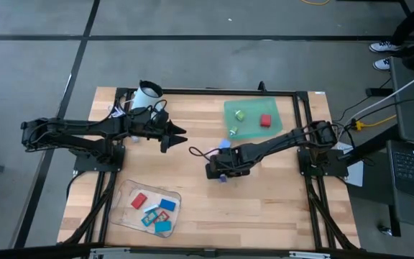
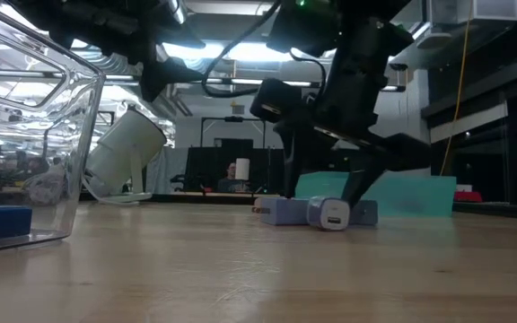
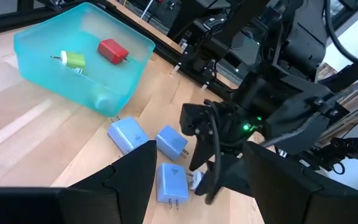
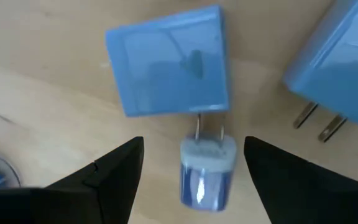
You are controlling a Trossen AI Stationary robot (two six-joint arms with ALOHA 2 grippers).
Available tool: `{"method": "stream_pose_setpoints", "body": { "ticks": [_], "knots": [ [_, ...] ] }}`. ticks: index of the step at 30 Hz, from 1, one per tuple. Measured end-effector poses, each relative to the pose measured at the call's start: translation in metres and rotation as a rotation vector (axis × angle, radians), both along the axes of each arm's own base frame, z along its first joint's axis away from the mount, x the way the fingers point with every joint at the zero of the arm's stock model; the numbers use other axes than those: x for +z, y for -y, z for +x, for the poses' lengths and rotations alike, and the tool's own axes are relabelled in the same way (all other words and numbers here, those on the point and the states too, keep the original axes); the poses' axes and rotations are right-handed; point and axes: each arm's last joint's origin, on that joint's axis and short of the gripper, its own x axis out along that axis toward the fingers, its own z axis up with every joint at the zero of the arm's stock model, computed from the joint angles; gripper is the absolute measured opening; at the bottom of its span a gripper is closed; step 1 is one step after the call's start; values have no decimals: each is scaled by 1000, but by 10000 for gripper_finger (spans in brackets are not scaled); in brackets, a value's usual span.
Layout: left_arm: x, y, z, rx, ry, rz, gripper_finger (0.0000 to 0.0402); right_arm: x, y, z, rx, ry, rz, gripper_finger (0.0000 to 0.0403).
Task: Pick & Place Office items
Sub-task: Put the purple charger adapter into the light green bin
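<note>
Right wrist view: your right gripper (image 4: 188, 165) has fingers spread, straddling small white plug (image 4: 206, 168) beside light-blue adapters (image 4: 166, 62) on table, likely lined up to grab | left gripper (image 1: 172, 134) waits mid-table, half-spread, empty

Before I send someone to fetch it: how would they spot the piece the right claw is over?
Find the teal tray, then the three light blue plug blocks beside it. Under the open right claw lies a small rounded white-and-blue plug, the only rounded one.
</note>
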Motion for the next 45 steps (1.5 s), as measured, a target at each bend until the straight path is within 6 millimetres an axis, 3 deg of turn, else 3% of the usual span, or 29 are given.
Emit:
{"method": "stream_pose_setpoints", "body": {
  "ticks": [7, 18, 35, 45],
  "knots": [
    [0, 0, 0, -3, -2, 4, 234, 0, 5, 1, 9, 0, -5, 249],
    [0, 1, 0, -21, -3, 11, 234, -17, -28, -4, 18, -58, 34, 237],
    [-1, 1, 0, -24, -7, 10, 234, -17, -7, 1, -11, -44, 1, 232],
    [-1, 1, 0, -23, -7, 9, 234, -17, -5, 1, 1, -43, -21, 130]
  ]
}}
